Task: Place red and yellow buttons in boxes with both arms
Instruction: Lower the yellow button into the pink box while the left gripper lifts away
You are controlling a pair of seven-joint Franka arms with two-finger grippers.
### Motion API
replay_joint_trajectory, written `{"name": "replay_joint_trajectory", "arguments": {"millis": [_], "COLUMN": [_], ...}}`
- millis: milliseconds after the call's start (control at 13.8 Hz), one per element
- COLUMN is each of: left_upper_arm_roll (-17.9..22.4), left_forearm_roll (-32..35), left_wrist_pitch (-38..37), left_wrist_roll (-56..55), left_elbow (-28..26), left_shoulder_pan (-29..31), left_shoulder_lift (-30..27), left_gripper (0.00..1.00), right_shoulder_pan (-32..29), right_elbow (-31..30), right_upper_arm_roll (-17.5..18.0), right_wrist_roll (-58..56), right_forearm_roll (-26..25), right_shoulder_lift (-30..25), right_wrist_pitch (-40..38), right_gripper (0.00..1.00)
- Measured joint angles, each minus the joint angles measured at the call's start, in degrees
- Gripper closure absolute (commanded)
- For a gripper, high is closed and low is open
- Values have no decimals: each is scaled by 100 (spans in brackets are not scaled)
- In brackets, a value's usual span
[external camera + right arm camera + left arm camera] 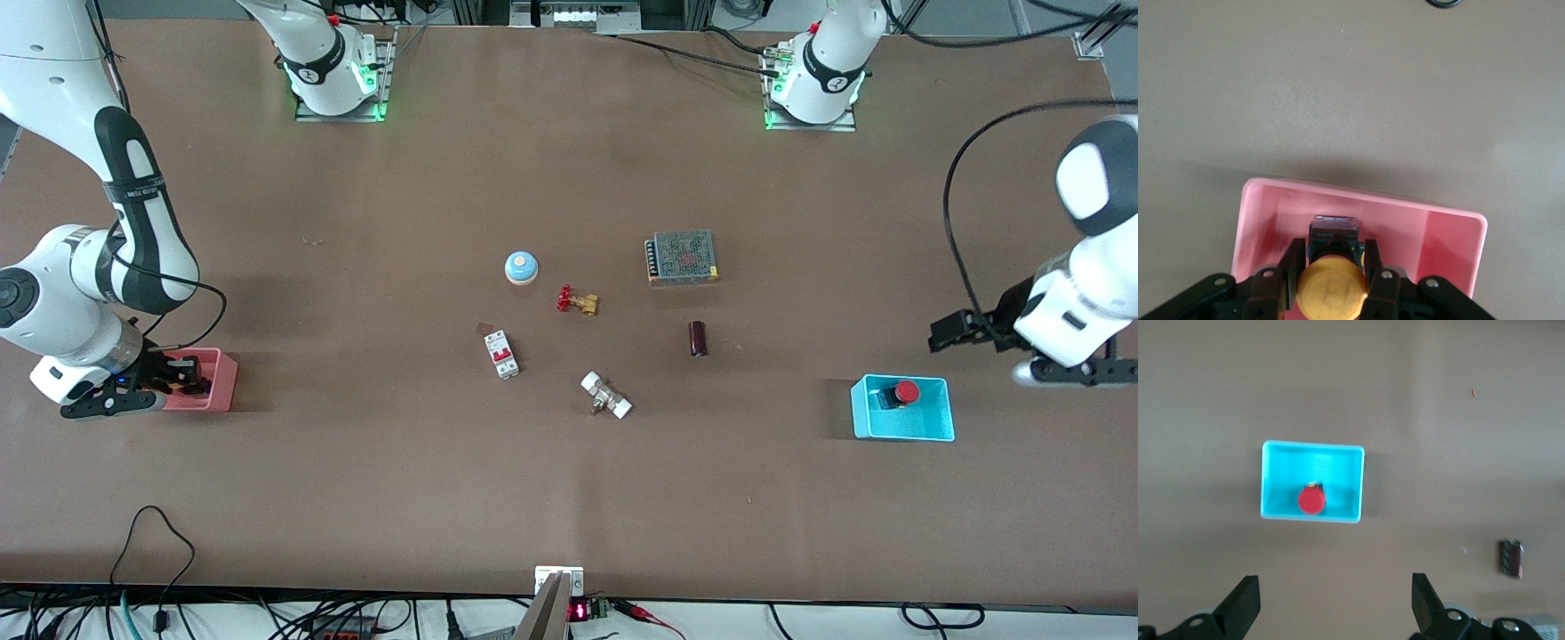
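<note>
The red button point(907, 391) lies inside the cyan box point(925, 425) toward the left arm's end of the table; the left wrist view shows the red cap point(1311, 501) in that box point(1313, 445). My left gripper point(1080, 372) is open and empty, up in the air beside the cyan box; its fingertips point(1245, 590) show wide apart. My right gripper point(173, 378) reaches down into the salmon-pink box point(220, 382) at the right arm's end. In the right wrist view it point(1333, 257) is shut on the black body of the yellow button point(1331, 290), inside the pink box point(1451, 247).
In the table's middle lie a blue-domed button point(522, 267), a brass valve with a red handwheel point(578, 300), a grey mesh-topped unit point(682, 257), a dark cylinder point(698, 339), a white and red breaker point(501, 354) and a white fitting point(605, 396).
</note>
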Motion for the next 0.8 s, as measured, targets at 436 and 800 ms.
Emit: {"name": "replay_joint_trajectory", "arguments": {"millis": [436,800], "left_upper_arm_roll": [94,60], "left_forearm_roll": [0,3], "left_wrist_pitch": [-1158,-1159], "left_wrist_roll": [-749,-588], "left_elbow": [-50,-77], "left_shoulder_pan": [6,12], "left_shoulder_lift": [-905,-909], "left_gripper": [0,0], "right_shoulder_pan": [0,1], "right_elbow": [1,3], "right_upper_arm_roll": [-3,-3], "right_wrist_roll": [2,2], "right_forearm_roll": [0,0], "right_shoulder_lift": [27,33], "right_wrist_pitch": [20,27], "right_gripper": [16,5]}}
